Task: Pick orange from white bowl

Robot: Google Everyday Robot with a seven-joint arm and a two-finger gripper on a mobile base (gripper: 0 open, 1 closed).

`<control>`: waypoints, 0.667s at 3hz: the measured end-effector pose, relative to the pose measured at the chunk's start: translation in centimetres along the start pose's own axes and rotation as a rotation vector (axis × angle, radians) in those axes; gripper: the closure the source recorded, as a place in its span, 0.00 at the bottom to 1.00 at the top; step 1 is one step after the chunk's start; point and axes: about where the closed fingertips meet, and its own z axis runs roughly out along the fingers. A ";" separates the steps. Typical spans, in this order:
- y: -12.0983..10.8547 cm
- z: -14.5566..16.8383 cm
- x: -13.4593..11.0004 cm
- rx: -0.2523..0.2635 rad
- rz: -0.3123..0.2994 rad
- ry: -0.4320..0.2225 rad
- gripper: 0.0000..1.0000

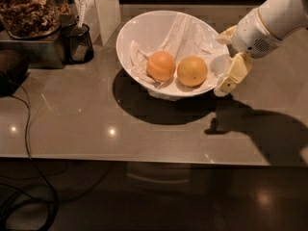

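Note:
The white bowl (pixel 139 37) stands tilted on the grey counter, lined with crumpled white paper. Two fruits lie in it side by side. The orange (pixel 192 71) is the yellowish one on the right, with a small dark dot. A deeper reddish-orange fruit (pixel 161 65) lies to its left. My gripper (pixel 226 56) is at the bowl's right rim, just right of the orange and not touching it. It is open and empty, with one cream finger (pixel 233 73) hanging outside the rim and the other near the rim's far side.
A dark cup with a utensil (pixel 79 42) stands left of the bowl. A glass jar of nuts (pixel 29 8) sits on a metal box at the back left. A black cable (pixel 24 129) runs over the counter's left front. A white post (pixel 106 8) stands behind.

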 end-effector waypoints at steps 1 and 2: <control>0.0 0.0 0.0 0.000 0.000 0.000 0.42; -0.6 0.7 -0.6 -0.003 -0.014 -0.016 0.39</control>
